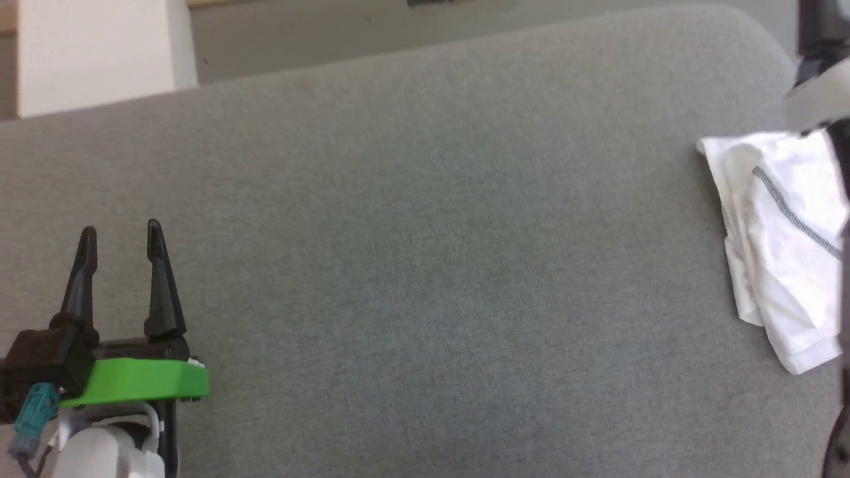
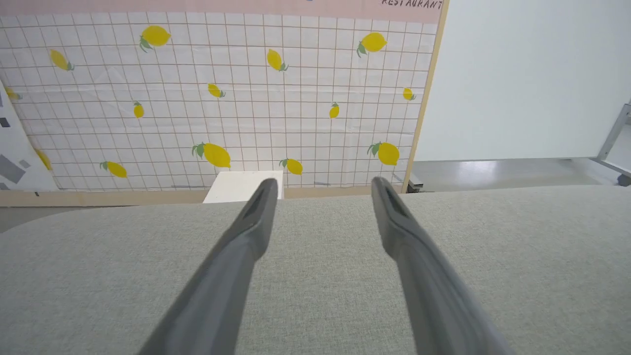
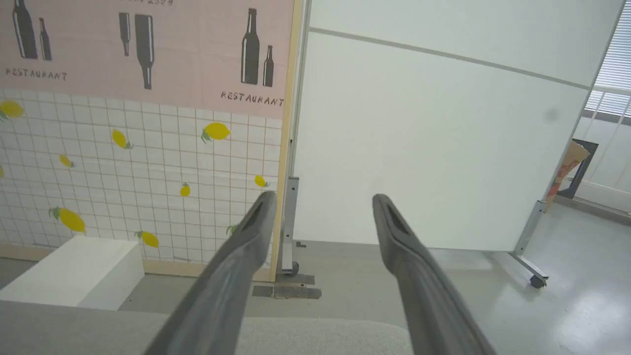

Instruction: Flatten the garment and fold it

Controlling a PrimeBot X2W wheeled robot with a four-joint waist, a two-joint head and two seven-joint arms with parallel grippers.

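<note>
The garment (image 1: 777, 245), a white T-shirt with a grey speckled seam, lies bunched in a folded heap at the right edge of the grey table (image 1: 425, 252) in the head view. My left gripper (image 1: 121, 234) stands open at the lower left, far from the garment, nothing between its fingers. In the left wrist view the left gripper (image 2: 321, 183) hovers open over bare grey cloth. In the right wrist view my right gripper (image 3: 320, 199) is open and empty, raised above the table's far edge and pointing at the wall.
A rigid white box (image 3: 74, 271) stands on the floor beyond the table, also the white box (image 1: 99, 53) at the head view's top left. A lemon-print wall panel (image 2: 222, 98) and a white wheeled partition (image 3: 434, 148) stand behind. A dark part of the right arm (image 1: 840, 153) overlaps the garment's right side.
</note>
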